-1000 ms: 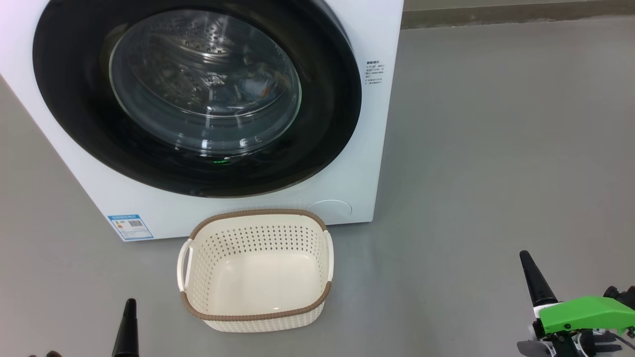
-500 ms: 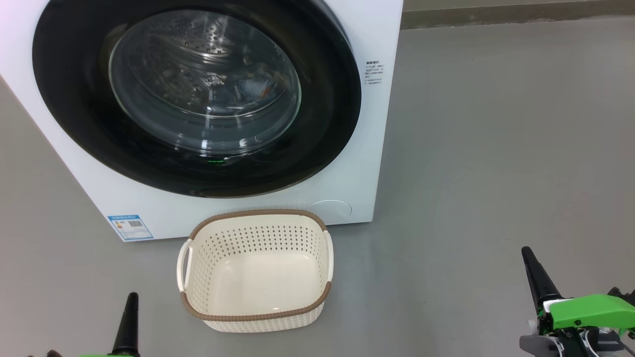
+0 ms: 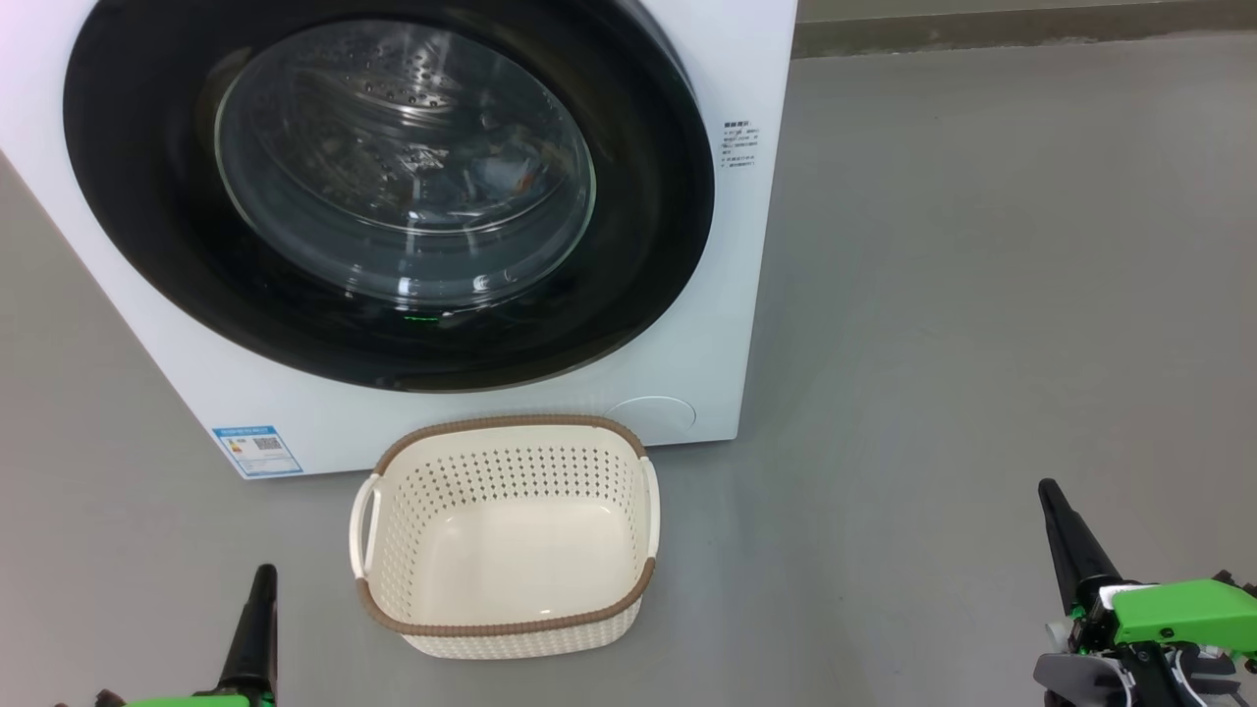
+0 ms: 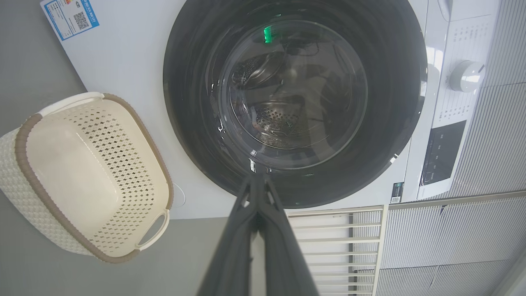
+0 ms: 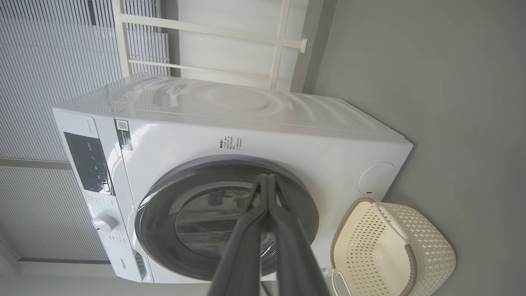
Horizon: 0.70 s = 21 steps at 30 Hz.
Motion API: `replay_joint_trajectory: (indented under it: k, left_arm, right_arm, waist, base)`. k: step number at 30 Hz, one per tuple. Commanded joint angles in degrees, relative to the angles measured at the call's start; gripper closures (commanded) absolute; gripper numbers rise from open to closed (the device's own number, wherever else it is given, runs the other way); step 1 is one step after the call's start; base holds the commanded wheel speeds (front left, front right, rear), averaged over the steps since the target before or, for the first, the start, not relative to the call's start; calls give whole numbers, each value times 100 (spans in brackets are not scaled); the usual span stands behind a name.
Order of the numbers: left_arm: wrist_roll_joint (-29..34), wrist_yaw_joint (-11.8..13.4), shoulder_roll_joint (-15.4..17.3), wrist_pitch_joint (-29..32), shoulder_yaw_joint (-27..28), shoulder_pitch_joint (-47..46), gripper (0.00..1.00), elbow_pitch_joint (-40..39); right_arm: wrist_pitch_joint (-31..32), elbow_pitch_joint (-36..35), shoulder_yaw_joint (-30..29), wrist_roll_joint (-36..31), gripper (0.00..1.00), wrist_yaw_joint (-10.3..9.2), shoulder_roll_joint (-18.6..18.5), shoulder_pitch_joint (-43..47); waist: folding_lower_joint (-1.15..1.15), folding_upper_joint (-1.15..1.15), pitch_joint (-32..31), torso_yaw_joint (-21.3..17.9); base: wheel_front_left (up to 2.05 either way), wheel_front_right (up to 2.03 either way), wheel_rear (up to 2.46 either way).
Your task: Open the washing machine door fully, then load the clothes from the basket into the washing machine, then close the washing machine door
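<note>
The washing machine [image 3: 746,245] stands ahead, white and boxy. Its round glossy black door [image 3: 147,196] lies flush against the front. Through the door's glass, a bit of the clothes [image 3: 503,175] shows faintly, light blue with orange, inside the steel drum. The cream basket [image 3: 511,424] sits on the floor just before the machine, with nothing in it. My left gripper [image 3: 263,571] is shut and bare at the lower left, beside the basket. My right gripper [image 3: 1047,487] is shut and bare at the lower right, well away. In the wrist views the left gripper [image 4: 257,179] and right gripper [image 5: 268,177] both point at the door.
Grey floor [image 3: 982,295] stretches wide to the machine's right. A blue label [image 3: 257,448] marks the front's lower left corner. A control panel with a knob [image 4: 466,76] runs along the machine's top. A white rack [image 5: 230,31] and ribbed wall stand behind.
Both grippers have risen slightly, still shut. The basket, door and machine have not moved.
</note>
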Motion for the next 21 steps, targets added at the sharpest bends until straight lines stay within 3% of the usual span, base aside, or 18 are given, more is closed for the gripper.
replay_joint_trajectory:
  k: [1,8,21]
  left_arm:
    - [-200,-14,49,64,180,-265,100,-204]
    - [-660,-14,33,182,196,-286,100,-269]
    - [-681,-14,32,187,196,-287,100,-272]
  right_arm:
    - [72,-201,47,176,100,2,-18,-226]
    - [191,-269,-31,519,100,2,24,-231]
    - [195,-272,-34,536,100,2,26,-231]
  waist:
    - [-1,0,0,0]
    - [-1,0,-2,-3]
    - [-1,0,-2,-3]
  base:
    - [0,0,0]
    - [0,0,0]
    - [0,0,0]
